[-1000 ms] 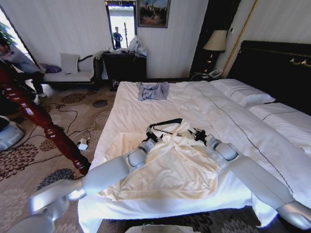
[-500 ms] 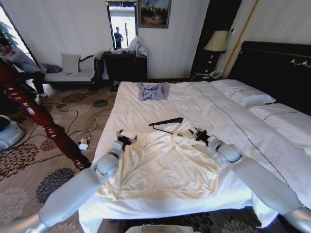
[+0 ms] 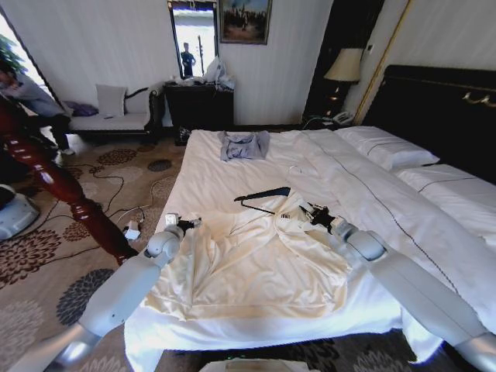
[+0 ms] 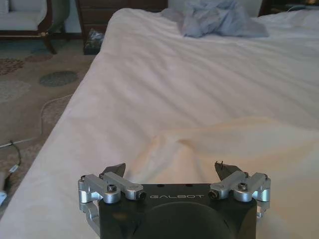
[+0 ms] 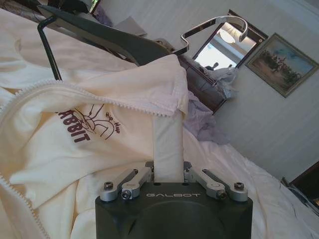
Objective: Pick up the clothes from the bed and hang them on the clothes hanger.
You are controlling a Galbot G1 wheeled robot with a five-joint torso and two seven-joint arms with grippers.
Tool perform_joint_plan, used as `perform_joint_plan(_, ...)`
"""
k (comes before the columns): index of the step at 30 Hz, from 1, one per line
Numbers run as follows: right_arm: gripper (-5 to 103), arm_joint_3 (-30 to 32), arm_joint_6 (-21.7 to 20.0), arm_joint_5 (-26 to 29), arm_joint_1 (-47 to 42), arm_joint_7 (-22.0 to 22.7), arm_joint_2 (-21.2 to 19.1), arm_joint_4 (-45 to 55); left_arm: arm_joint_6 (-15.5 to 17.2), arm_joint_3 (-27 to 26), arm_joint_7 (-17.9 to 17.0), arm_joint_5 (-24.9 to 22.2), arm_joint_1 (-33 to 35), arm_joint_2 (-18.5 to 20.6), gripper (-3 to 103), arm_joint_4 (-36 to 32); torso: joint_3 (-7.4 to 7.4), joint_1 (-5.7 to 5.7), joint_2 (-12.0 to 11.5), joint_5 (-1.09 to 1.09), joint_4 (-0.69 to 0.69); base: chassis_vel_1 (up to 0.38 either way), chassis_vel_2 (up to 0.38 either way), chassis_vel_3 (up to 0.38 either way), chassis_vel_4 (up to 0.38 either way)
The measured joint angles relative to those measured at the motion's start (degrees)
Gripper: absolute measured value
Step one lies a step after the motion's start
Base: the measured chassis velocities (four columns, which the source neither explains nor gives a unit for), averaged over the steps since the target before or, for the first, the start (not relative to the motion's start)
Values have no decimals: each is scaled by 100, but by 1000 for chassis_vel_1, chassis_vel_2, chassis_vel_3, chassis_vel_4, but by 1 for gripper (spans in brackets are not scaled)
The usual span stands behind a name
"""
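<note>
The pale cream clothes (image 3: 256, 267) lie spread out on the bed (image 3: 225, 170), front unzipped. The black clothes hanger (image 3: 263, 194) rests at the collar; in the right wrist view the clothes hanger (image 5: 114, 42) has one arm tucked under the shoulder fabric, its metal hook free. My right gripper (image 3: 314, 215) is at the collar, and in its wrist view the right gripper (image 5: 167, 174) is shut on a strip of the cream clothes (image 5: 168, 144). My left gripper (image 3: 186, 225) hovers at the garment's left sleeve edge; in its wrist view the left gripper (image 4: 169, 172) is open just above the clothes (image 4: 239, 144).
A small blue-grey garment (image 3: 244, 145) lies at the bed's far end. A folded duvet (image 3: 372, 201) and pillows (image 3: 387, 147) take the right side by the dark headboard (image 3: 442, 101). A reddish wooden post (image 3: 62, 190) slants over the carpet at left, with cables on the floor.
My left gripper has swung from the collar beside the hanger out to the garment's left sleeve near the bed's edge. The right gripper has kept its place on the collar.
</note>
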Motion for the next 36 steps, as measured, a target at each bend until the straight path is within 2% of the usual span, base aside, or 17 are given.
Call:
perform_joint_plan(5, 18, -73, -11, -4, 42, 0, 24, -20, -186, 37, 206, 182, -111, -59, 100, 232, 0, 0, 0, 0, 1, 0, 0, 0, 0)
perform_joint_plan(7, 18, -114, -30, -5, 59, -1, 42, -15, -376, 70, 318, 372, -188, -156, 103, 378, 0, 0, 0, 1, 1, 0, 0, 0, 0)
perform_joint_plan(13, 18, -126, -46, -11, 48, 2, 76, -13, -538, 139, 460, 631, -321, -335, 96, 758, 0, 0, 0, 1, 0, 0, 0, 0, 0)
perform_joint_plan(15, 18, -121, -48, -9, 30, 6, 77, -7, -599, 157, 499, 716, -340, -387, 85, 886, 0, 0, 0, 0, 1, 0, 0, 0, 0)
perform_joint_plan(16, 18, -121, -48, -9, 30, 6, 77, -7, -599, 157, 499, 716, -340, -387, 85, 886, 0, 0, 0, 0, 1, 0, 0, 0, 0)
perform_joint_plan(18, 18, -109, -52, -5, 2, 14, 77, 18, -696, 160, 542, 797, -347, -454, 75, 1049, 0, 0, 0, 0, 0, 0, 0, 0, 0)
perform_joint_plan(20, 18, -108, -55, -5, -1, 15, 77, 22, -719, 157, 550, 814, -347, -464, 75, 1076, 0, 0, 0, 0, 0, 0, 0, 0, 0)
perform_joint_plan(24, 18, -106, -67, -4, -15, 31, 79, 37, -918, 144, 604, 1034, -358, -505, 52, 1212, 0, 0, 0, 0, 0, 0, 0, 0, 0)
perform_joint_plan(25, 18, -106, -67, -4, -15, 31, 79, 37, -918, 144, 604, 1034, -358, -505, 52, 1212, 0, 0, 0, 0, 0, 0, 0, 0, 0)
perform_joint_plan(27, 18, -126, -83, -4, -16, 48, 81, 66, -1058, 164, 689, 1252, -373, -506, 42, 1301, 0, 0, 0, 1, 1, 0, 0, 0, 0)
perform_joint_plan(30, 18, -133, -118, -3, -16, 57, 82, 102, -1099, 177, 712, 1299, -377, -510, 36, 1310, 0, 0, 0, 0, 1, 0, 0, 0, 0)
perform_joint_plan(33, 18, -137, -148, 3, -13, 63, 69, 128, -1159, 182, 718, 1340, -379, -531, 20, 1281, 0, 0, 0, 0, 1, 0, 0, 0, 0)
perform_joint_plan(34, 18, -137, -148, 3, -13, 63, 69, 128, -1159, 182, 718, 1340, -379, -531, 20, 1281, 0, 0, 0, 0, 1, 0, 0, 0, 0)
perform_joint_plan(36, 18, -137, -152, 4, -12, 64, 58, 130, -1183, 194, 718, 1347, -367, -531, 10, 1228, 0, 0, 0, 1, 0, 0, 0, 0, 0)
